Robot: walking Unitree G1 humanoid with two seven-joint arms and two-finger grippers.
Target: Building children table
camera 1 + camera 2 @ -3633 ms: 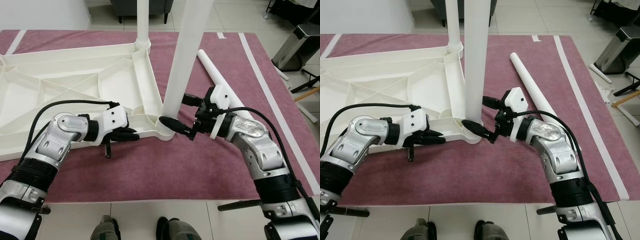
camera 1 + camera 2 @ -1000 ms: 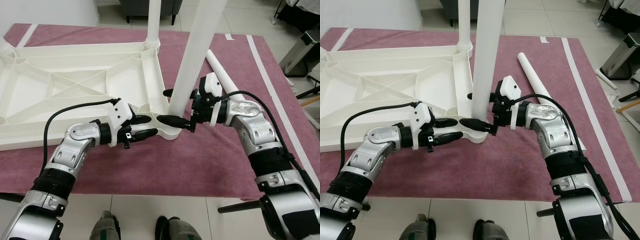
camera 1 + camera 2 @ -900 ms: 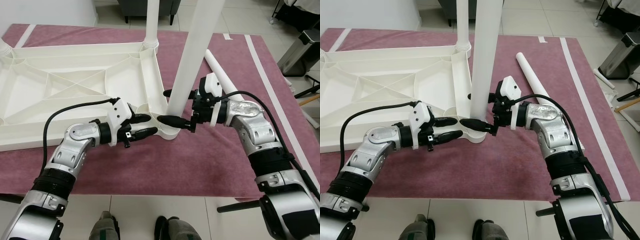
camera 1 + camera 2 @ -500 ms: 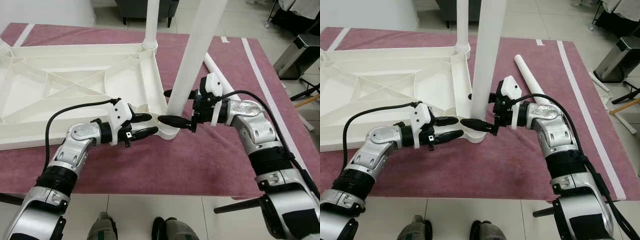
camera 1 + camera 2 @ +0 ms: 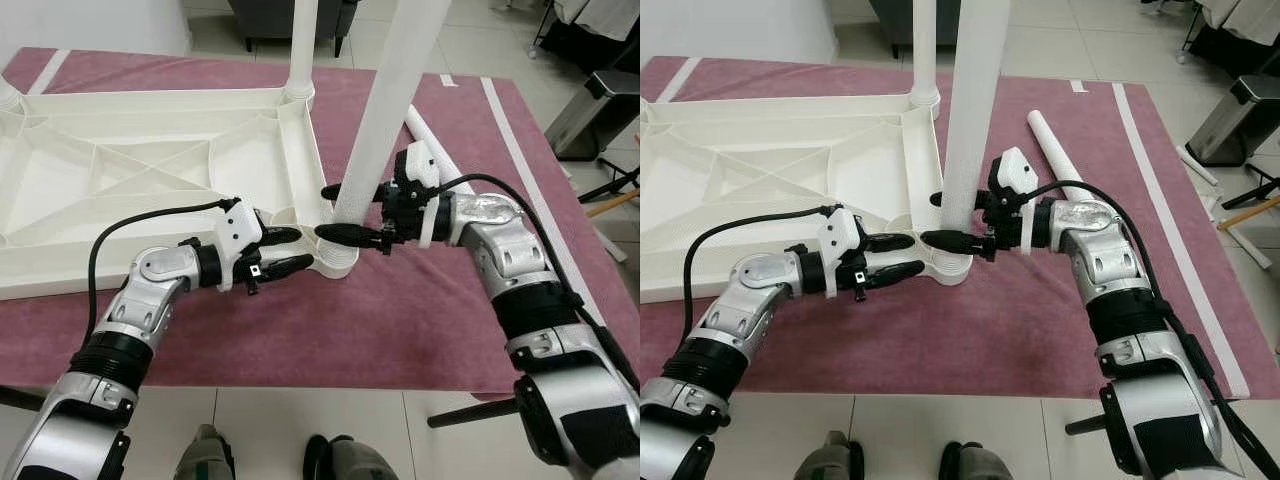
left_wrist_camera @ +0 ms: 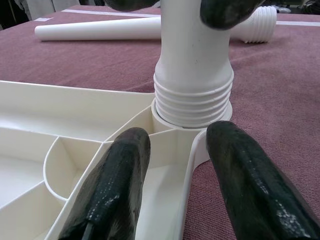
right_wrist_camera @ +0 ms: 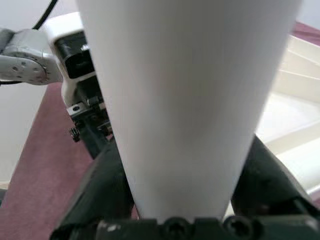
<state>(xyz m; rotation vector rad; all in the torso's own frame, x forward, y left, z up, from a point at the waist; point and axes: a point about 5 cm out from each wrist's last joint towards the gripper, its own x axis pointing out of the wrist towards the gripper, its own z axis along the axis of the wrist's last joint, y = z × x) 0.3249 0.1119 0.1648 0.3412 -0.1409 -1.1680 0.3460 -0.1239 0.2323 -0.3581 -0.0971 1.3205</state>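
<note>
On the maroon rug (image 5: 420,320), the upturned white tabletop (image 5: 150,170) lay to the left of both hands. The left hand (image 5: 290,250) sat with its fingers (image 6: 112,195) spread open around the tabletop's near corner rim, just short of the threaded socket (image 6: 192,102). Beyond it, the right hand (image 5: 340,212) gripped the upright white leg (image 5: 385,110) low down, one finger on each side. A loose leg (image 5: 1060,150) lay behind the right hand.
</note>
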